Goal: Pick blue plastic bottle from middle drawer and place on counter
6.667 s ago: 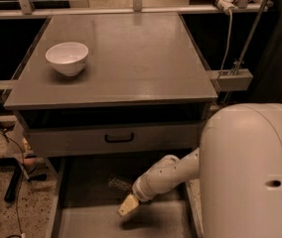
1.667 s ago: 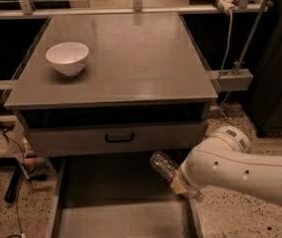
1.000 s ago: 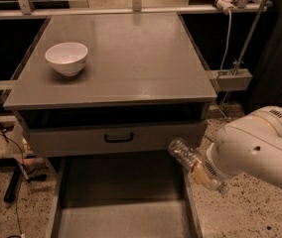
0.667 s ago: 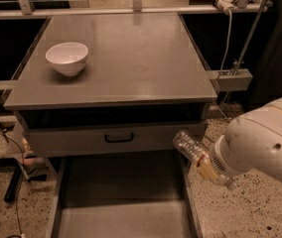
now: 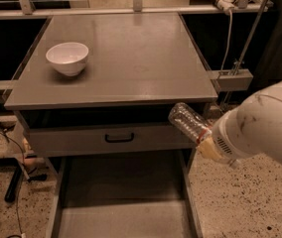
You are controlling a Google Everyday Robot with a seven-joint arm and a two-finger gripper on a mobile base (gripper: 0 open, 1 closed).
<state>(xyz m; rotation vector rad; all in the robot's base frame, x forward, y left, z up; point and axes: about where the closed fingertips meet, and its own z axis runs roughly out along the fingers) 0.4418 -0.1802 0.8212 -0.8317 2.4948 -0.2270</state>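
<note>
**Plastic bottle held just under the counter's front edge**

Grey-white and bulky, the arm [image 5: 262, 128] enters from the right edge of the frame and ends in the gripper [image 5: 205, 144], right of centre. Its pale fingers are clenched on one end of the blue plastic bottle [image 5: 186, 121], which hangs in the air and touches nothing else.

From the gripper the bottle points up and to the left, its long axis slanted. Its free end lies just below the front right corner of the counter [image 5: 141, 48] and in front of the dark gap under that top. So the counter lies above and to the upper left of the grasp, and its front lip sits between the bottle and the open surface.

The coming move, as I judge it, calls for raising the bottle clear of the lip before carrying it leftward.

Further out, a white bowl [image 5: 68, 58] stands at the counter's left, well apart from the bottle. The middle drawer [image 5: 123, 182] is pulled open at lower centre, under a drawer front with a black handle [image 5: 119, 138].
</note>
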